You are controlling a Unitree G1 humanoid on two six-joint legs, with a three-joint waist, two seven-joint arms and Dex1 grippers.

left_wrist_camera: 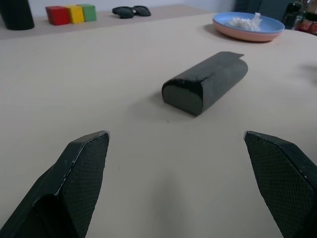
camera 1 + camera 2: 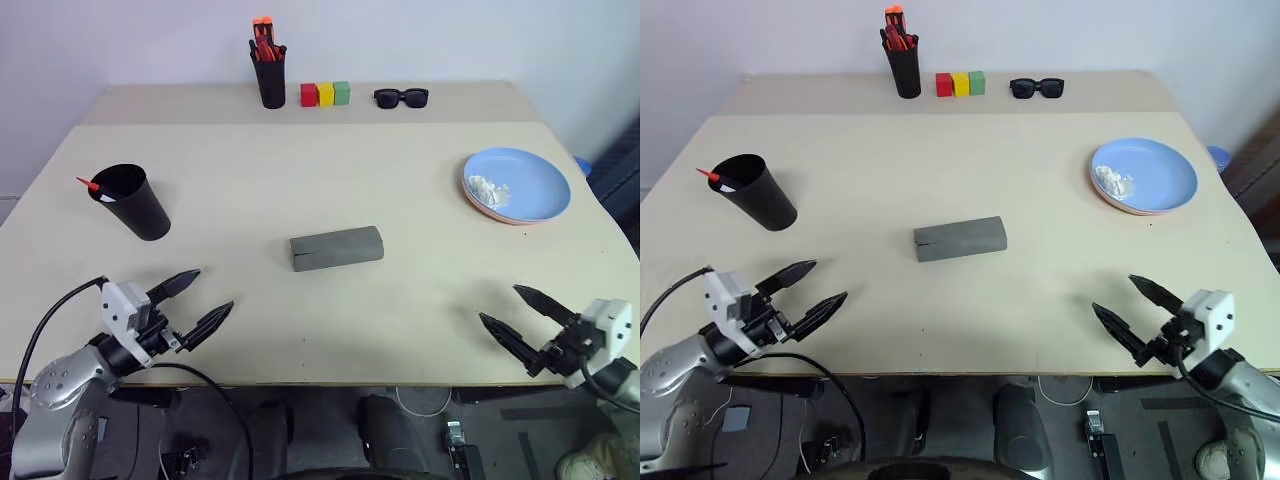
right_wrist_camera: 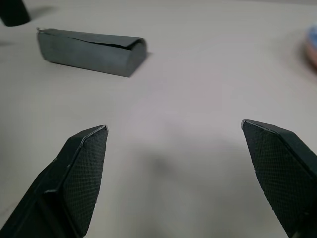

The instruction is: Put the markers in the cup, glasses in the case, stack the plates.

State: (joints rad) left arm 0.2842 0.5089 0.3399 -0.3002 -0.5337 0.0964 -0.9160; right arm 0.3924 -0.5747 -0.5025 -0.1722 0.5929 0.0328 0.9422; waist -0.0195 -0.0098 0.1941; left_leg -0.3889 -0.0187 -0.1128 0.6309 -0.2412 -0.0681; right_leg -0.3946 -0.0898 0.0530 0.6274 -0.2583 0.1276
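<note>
The black cup (image 2: 138, 208) stands at the table's left, with the markers in it: a red tip (image 2: 88, 184) pokes over the rim and a white body (image 2: 107, 198) shows inside. In the middle of the table the grey case (image 2: 337, 247) lies with its lid down. The glasses are at the back of the table. At the right, the light blue plate (image 2: 530, 185) sits on the pink plate (image 2: 478, 205) and holds a white crumpled wad (image 2: 488, 190). My left gripper (image 2: 215, 289) is open and empty near the front left edge. My right gripper (image 2: 498, 303) is open and empty at the front right.
Along the back stand a narrow black pen pot (image 2: 270, 80) with red and orange pens, red, yellow and green blocks (image 2: 325, 94), and black sunglasses (image 2: 401, 97). The table's front edge (image 2: 350, 383) runs just behind both grippers.
</note>
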